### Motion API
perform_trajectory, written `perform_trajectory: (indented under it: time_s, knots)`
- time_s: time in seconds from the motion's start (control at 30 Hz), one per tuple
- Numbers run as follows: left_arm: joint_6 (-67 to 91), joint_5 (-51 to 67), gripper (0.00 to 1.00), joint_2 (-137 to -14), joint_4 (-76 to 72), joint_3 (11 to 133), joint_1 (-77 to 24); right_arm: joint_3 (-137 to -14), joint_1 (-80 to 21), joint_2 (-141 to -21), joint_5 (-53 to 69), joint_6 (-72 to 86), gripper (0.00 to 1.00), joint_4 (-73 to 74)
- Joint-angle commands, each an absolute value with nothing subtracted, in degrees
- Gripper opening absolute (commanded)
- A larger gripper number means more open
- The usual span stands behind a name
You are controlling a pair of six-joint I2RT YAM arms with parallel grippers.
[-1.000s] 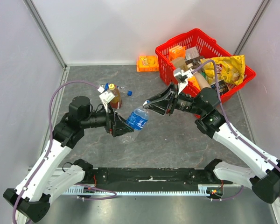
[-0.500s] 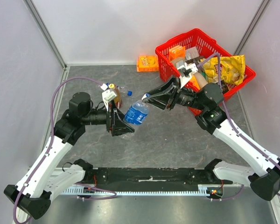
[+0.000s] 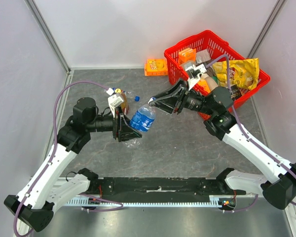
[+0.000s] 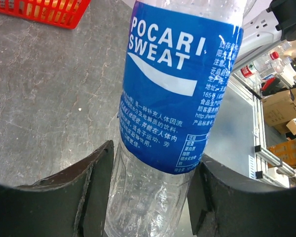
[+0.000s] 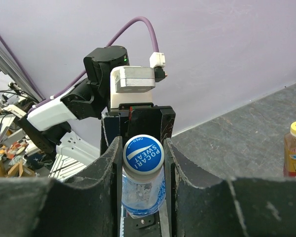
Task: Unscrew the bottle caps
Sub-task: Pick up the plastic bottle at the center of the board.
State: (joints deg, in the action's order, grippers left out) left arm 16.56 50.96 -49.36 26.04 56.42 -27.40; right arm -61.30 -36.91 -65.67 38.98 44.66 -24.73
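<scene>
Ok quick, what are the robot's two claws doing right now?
Left gripper: closed, holding the clear plastic bottle with the blue label.
Right gripper: closed on that bottle's round blue-and-white plastic cap.

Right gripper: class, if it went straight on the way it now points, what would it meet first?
The right gripper would first meet the blue-and-white cap of the Pocari Sweat bottle, which sits between its fingers; contact is unclear. The left gripper holds the bottle beyond.

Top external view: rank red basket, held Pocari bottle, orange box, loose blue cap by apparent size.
1. red basket
2. Pocari bottle and orange box: look alike. The bottle is held up, likely nearer the camera, so unranked.
3. loose blue cap
</scene>
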Motion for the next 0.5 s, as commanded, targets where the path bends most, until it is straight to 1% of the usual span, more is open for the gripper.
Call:
perform_trajectory:
  time_s: [0.0,0.07,0.1,0.13,0.2,0.4,0.43,0.47]
  knots:
    - [15.56,50.46,0.56,-48.52,26.45,57.74,-27.42,-62.58,-37.0,-65.22,37.89,43.86,0.08,-26.37]
    - [14.86,49.05,0.55,-48.34,27.68,57.66,-27.42,-62.75,-37.0,-64.87,36.57,43.24,0.19,-25.23]
    - [14.51,48.43,0.55,-48.34,28.64,57.74,-27.42,-63.1,-37.0,-64.69,35.87,42.72,0.27,-24.53]
    - [14.15,47.91,0.52,-48.34,29.26,57.74,-27.51,-63.37,-37.0,-64.51,35.25,42.19,0.37,-23.39]
    - [13.19,47.11,0.48,-48.25,30.93,57.66,-27.42,-63.81,-37.0,-64.34,34.54,41.31,0.53,-21.98]
    - [10.38,42.29,0.47,-47.64,36.29,58.36,-27.42,-66.26,-37.0,-63.55,31.47,38.33,0.95,-15.4]
    - [9.85,41.41,0.47,-47.64,37.17,58.53,-27.42,-66.7,-37.0,-63.37,29.99,37.97,0.98,-13.9]
    - [9.06,40.27,0.47,-47.64,38.05,58.88,-27.42,-67.14,-37.0,-63.37,29.01,37.36,0.98,-12.67]
